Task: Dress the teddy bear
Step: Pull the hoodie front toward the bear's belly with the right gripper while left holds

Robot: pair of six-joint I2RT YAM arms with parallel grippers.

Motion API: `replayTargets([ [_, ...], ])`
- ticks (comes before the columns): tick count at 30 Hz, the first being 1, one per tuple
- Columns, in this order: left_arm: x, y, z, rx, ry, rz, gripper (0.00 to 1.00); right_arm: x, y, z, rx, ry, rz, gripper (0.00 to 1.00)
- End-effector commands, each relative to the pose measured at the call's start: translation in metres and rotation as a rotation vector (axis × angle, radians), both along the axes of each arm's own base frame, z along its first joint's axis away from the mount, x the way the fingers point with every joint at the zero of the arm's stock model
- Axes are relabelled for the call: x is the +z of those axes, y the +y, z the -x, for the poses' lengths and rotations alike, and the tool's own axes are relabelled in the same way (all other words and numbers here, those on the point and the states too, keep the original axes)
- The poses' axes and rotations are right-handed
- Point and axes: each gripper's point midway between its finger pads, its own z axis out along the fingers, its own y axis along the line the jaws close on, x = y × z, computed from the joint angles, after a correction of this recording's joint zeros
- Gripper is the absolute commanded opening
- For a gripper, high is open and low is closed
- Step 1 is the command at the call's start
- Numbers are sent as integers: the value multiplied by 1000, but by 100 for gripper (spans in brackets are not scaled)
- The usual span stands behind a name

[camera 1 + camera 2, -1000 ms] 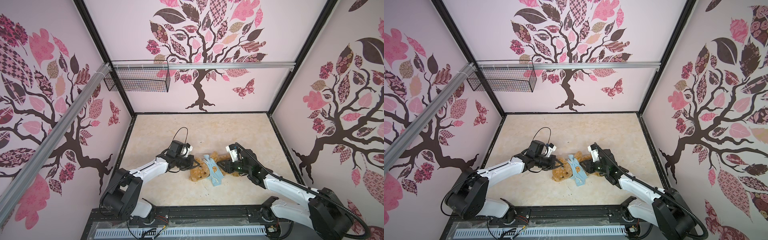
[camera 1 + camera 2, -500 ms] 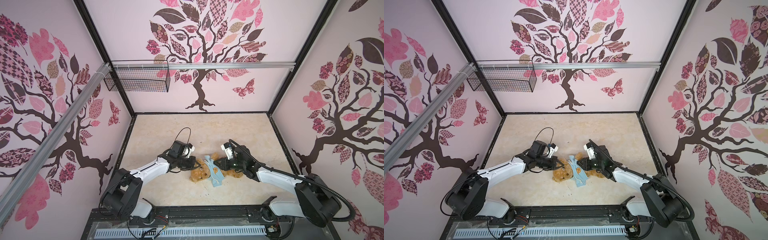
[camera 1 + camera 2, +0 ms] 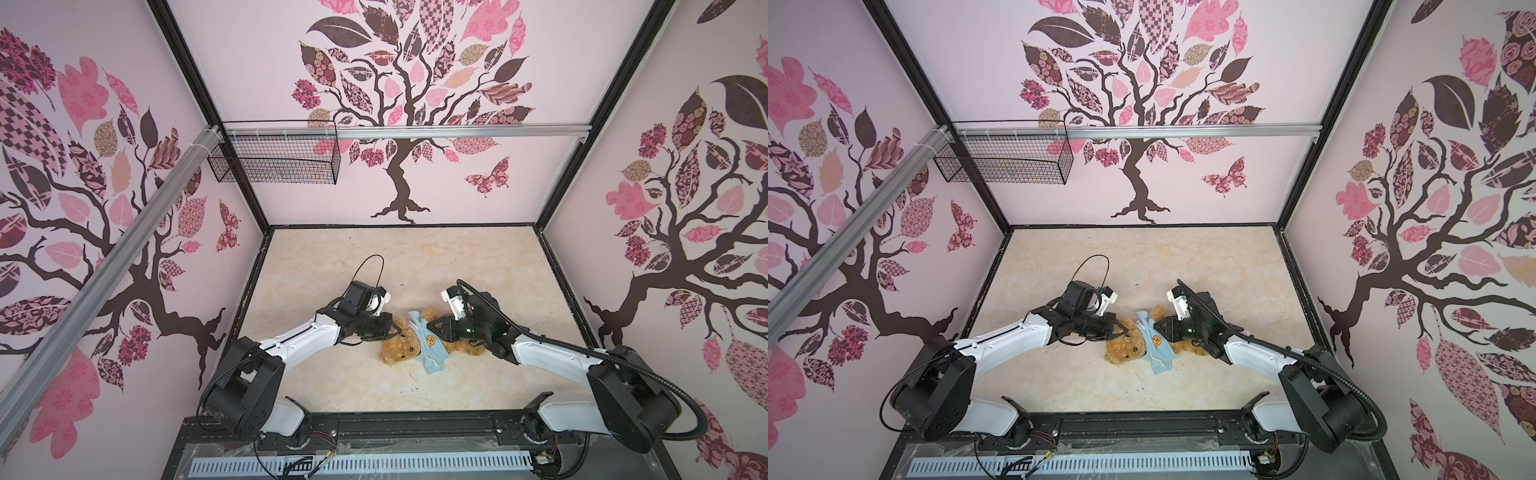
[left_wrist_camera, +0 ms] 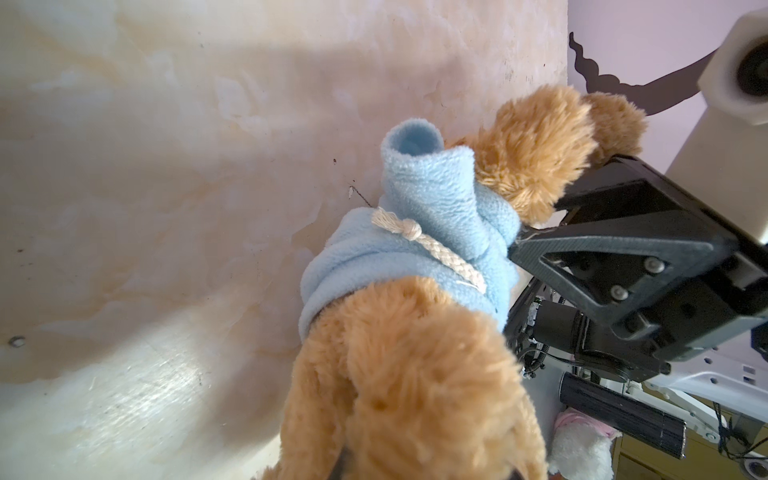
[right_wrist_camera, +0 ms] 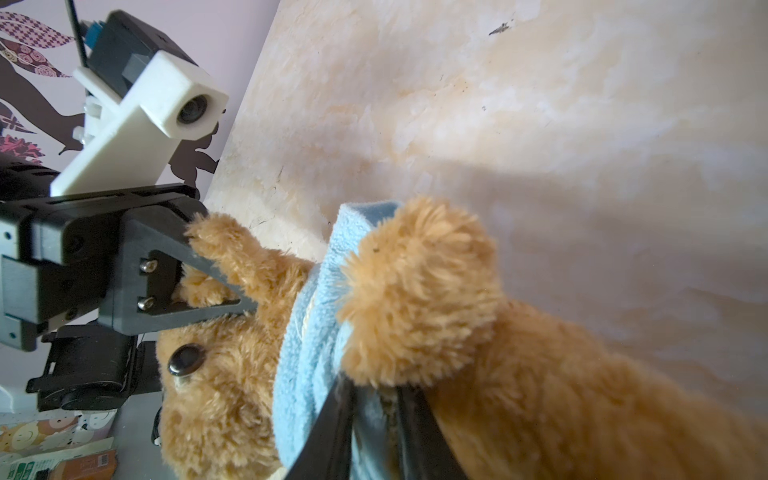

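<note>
Centrally on the desk (image 3: 415,266) lies the teddy bear (image 3: 401,348), hoodie (image 3: 431,347) around its neck. Its arm is pinched between the left gripper (image 3: 395,329) jaws, while the right gripper (image 3: 431,325) jaws are partly open at the hoodie.

On table (image 3: 415,266): teddy bear (image 3: 401,348) lying between left pincer (image 3: 397,330) and right pincer (image 3: 432,326). Head nearest left pincer, legs beside right pincer. Hoodie (image 3: 430,347) round its neck, touching right pincer.

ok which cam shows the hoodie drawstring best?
Left wrist: the drawstring lies close and sharp across the hoodie, braid and knotted end clear. Right wrist shows the hoodie's fleece but no clear cord. In both top views the hoodie is small, and the cord is too fine to make out.
</note>
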Motion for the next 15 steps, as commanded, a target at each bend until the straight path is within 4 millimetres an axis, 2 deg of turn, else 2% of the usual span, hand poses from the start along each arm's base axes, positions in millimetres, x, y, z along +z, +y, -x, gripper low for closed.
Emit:
replayTargets([
  [1,22,-9,-9,-25,-68,28,0,1,-1,8,12,-4,26,22],
  [15,17,-8,-7,-23,-54,18,0,4,13,12,57,-40,64,19],
])
